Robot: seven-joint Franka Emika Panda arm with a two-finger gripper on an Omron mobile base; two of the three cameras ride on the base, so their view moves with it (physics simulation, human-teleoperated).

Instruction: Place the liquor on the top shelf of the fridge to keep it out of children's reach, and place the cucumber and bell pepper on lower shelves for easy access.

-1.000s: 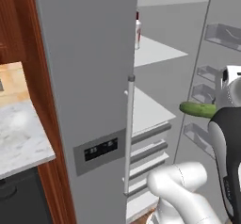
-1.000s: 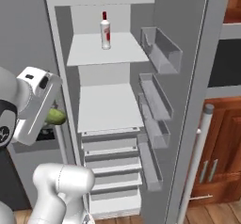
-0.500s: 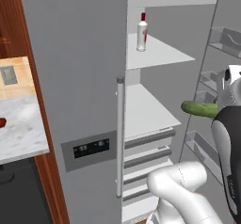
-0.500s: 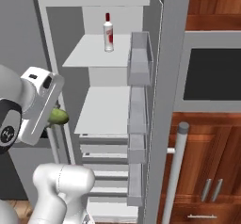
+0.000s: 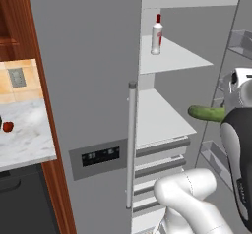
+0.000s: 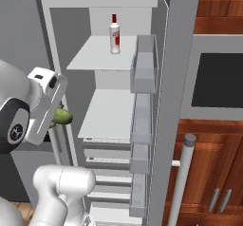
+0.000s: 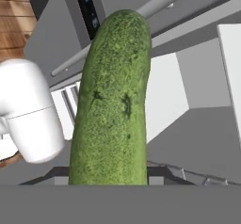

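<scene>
Pincer (image 7: 110,183) clamped on cucumber (image 7: 113,100), out in front of the open fridge (image 5: 88,80). Liquor (image 5: 156,34) upright on top shelf (image 5: 172,58).

The arm (image 5: 197,198) is smooth glossy white, built of fat rounded tube links, with dark grey to black bands and caps at the joints, one round dark cap (image 6: 16,125) carrying a small pale mark, and a boxy white hand (image 6: 45,101) on top.

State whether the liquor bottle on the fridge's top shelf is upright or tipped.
Upright: the liquor bottle stands on its base on the top shelf, red cap uppermost.
</scene>
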